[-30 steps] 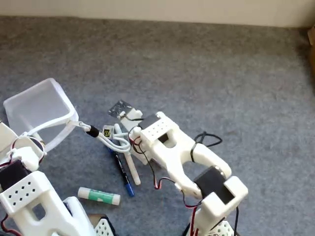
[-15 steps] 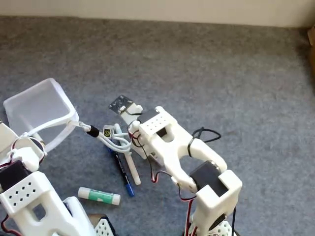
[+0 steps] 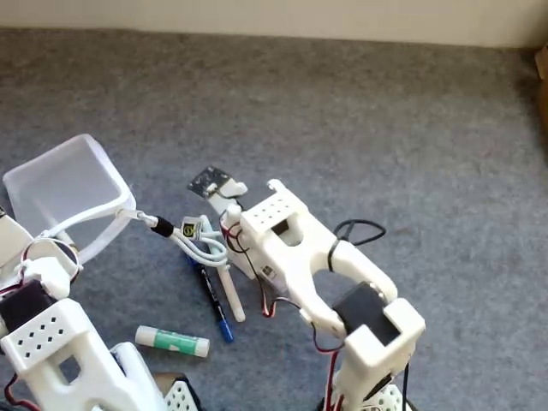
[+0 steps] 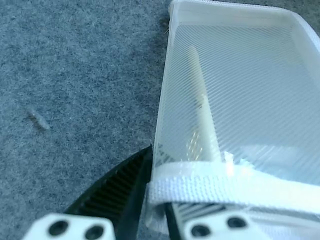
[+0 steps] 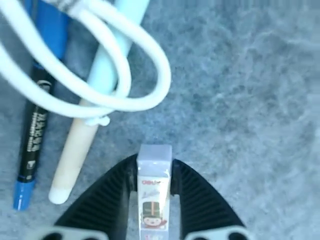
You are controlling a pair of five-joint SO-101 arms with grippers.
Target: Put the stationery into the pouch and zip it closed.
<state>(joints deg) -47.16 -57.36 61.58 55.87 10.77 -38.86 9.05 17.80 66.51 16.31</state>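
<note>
The clear mesh pouch point(image 3: 64, 184) lies at the left, mouth toward the left arm point(image 3: 38, 321). My left gripper point(image 4: 157, 185) is shut on the pouch's white webbing edge point(image 4: 235, 182). A cream pen point(image 4: 202, 110) lies inside the pouch. My right gripper point(image 5: 154, 185) is shut on a small white eraser point(image 5: 153, 192) and hangs just above the carpet beside the pile. There a blue pen point(image 3: 212, 300), a pale pen point(image 3: 229, 295) and a white cord loop point(image 3: 201, 248) lie together. A green-and-white glue stick point(image 3: 171, 341) lies nearer the front.
Grey carpet point(image 3: 385, 128) covers the whole floor, with open room at the back and right. The right arm point(image 3: 300, 257) stretches over the middle, its cables hanging beside it. A black-tipped zipper pull point(image 3: 158, 227) on the cord points at the pouch.
The right arm has closed its fingers on the eraser. The pouch has shifted a little to the left.
</note>
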